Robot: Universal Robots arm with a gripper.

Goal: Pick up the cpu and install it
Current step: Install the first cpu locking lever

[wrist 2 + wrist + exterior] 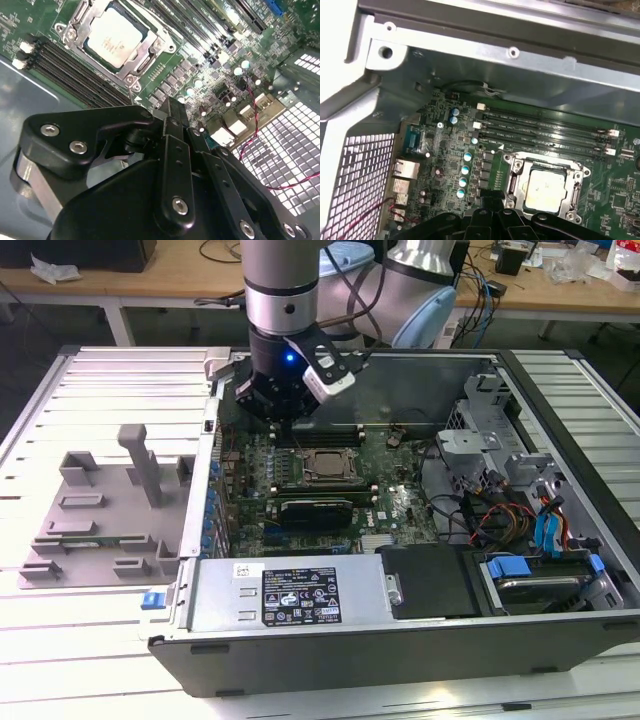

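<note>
Black links of the gripper (172,107) taper to a narrow tip in the second wrist view, and the fingers are closed with nothing between them. The tip hangs over the green motherboard (210,65), near the cpu (112,40) and apart from it. The cpu, with its pale silvery top up, lies flat in its socket on the motherboard, and a silver metal frame (150,50) lies around its edges. Rows of dark memory slots (70,72) run just beside that frame. In the first wrist view the cpu (545,187) shows the same seating, with the memory slots between it and the grey wall of the computer case (520,75). In the exterior view the arm (282,290) reaches down into the open case, which lies on its side on a white slatted desk (100,660). A grey plastic fixture tray (100,510) rests on the desk at the exterior view's left, just beside the case.
</note>
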